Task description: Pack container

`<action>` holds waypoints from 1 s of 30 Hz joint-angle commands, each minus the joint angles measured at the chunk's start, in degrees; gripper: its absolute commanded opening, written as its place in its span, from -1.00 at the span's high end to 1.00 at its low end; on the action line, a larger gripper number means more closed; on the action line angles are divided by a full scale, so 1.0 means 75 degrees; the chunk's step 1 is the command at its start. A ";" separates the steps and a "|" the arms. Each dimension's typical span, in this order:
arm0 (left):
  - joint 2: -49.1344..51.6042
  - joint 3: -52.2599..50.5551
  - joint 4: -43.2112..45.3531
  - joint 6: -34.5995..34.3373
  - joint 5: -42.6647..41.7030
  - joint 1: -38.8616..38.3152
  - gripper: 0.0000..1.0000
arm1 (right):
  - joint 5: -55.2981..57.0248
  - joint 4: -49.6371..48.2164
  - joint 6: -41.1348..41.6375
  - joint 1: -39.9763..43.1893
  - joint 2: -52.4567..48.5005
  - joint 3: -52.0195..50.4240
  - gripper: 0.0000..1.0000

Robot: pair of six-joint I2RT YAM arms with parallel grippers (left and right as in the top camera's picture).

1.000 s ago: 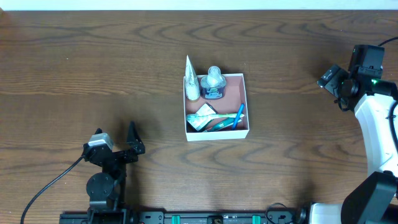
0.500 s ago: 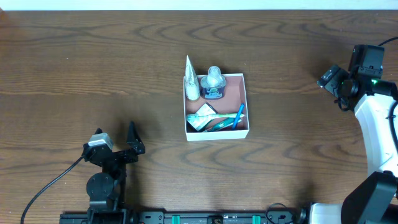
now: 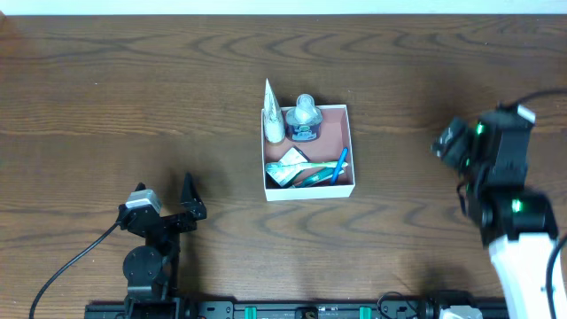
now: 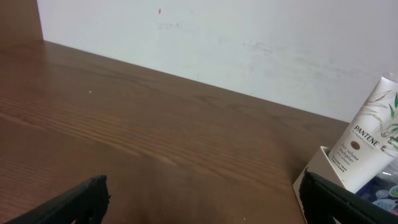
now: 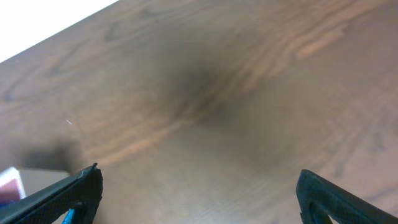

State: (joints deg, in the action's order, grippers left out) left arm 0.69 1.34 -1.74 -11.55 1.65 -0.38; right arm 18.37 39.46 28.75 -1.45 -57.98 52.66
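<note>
The container (image 3: pixel 333 133), a square white-walled box with a pinkish floor, sits mid-table. A white Pantene tube (image 3: pixel 273 115) leans in its back left corner beside a small clear bottle (image 3: pixel 304 118). Sachets (image 3: pixel 289 168) and a blue stick (image 3: pixel 339 166) lie along its front. My left gripper (image 3: pixel 182 209) hovers at the front left, open and empty. In the left wrist view the left gripper (image 4: pixel 202 193) faces bare table and wall, with the tube (image 4: pixel 370 146) and a container corner (image 4: pixel 317 169) at the right edge. My right gripper (image 3: pixel 450 142) hovers right of the box, open, with bare wood between its jaws (image 5: pixel 199 186).
Dark wood table (image 3: pixel 133 97) all around. A pale wall (image 4: pixel 236 43) rises behind the table's far edge. A black cable (image 3: pixel 66 266) trails from the left arm's wrist to the front edge. The container's white corner (image 5: pixel 22 177) shows at the lower left of the right wrist view.
The right arm has swung from the far right edge in toward the container and nearer the front. The left arm and the container's contents have not moved.
</note>
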 commanded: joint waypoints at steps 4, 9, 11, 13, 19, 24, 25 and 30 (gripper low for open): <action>-0.0052 -0.0149 -0.0312 0.0163 0.0064 -0.0009 -0.96 | 0.1020 0.0548 -0.0213 -0.0082 0.1874 -0.1463 -0.99; -0.0052 -0.0149 -0.0312 0.0163 0.0064 -0.0009 -0.96 | 0.0892 -0.1169 -0.0283 -0.0082 0.3587 -0.2841 -0.98; -0.0052 -0.0149 -0.0312 0.0163 0.0064 -0.0009 -0.96 | 0.0627 -0.2133 -0.0714 -0.0079 0.4214 -0.3439 -0.98; -0.0052 -0.0149 -0.0312 0.0163 0.0064 -0.0009 -0.96 | 0.0274 -0.3258 -0.1521 -0.0079 0.4785 -0.4048 -0.98; -0.0052 -0.0149 -0.0312 0.0163 0.0064 -0.0009 -0.96 | -0.1291 -0.5310 -0.4325 -0.0079 0.6027 -0.5555 -0.99; -0.0052 -0.0149 -0.0312 0.0163 0.0067 -0.0009 -0.96 | -0.1320 -0.5362 -0.4328 -0.0061 0.6528 -0.6143 -0.99; -0.0052 -0.0149 -0.0312 0.0163 0.0064 -0.0009 -0.96 | -0.1370 -0.5356 -0.4331 -0.0035 0.6656 -0.6254 -0.98; -0.0052 -0.0149 -0.0312 0.0163 0.0064 -0.0009 -0.96 | -0.1818 -0.5330 -0.4342 0.0105 0.7274 -0.6723 -0.99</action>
State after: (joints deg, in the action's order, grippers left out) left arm 0.69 1.39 -1.83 -11.53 1.67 -0.43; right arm 7.92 -0.45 -1.85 -1.58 -5.48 3.66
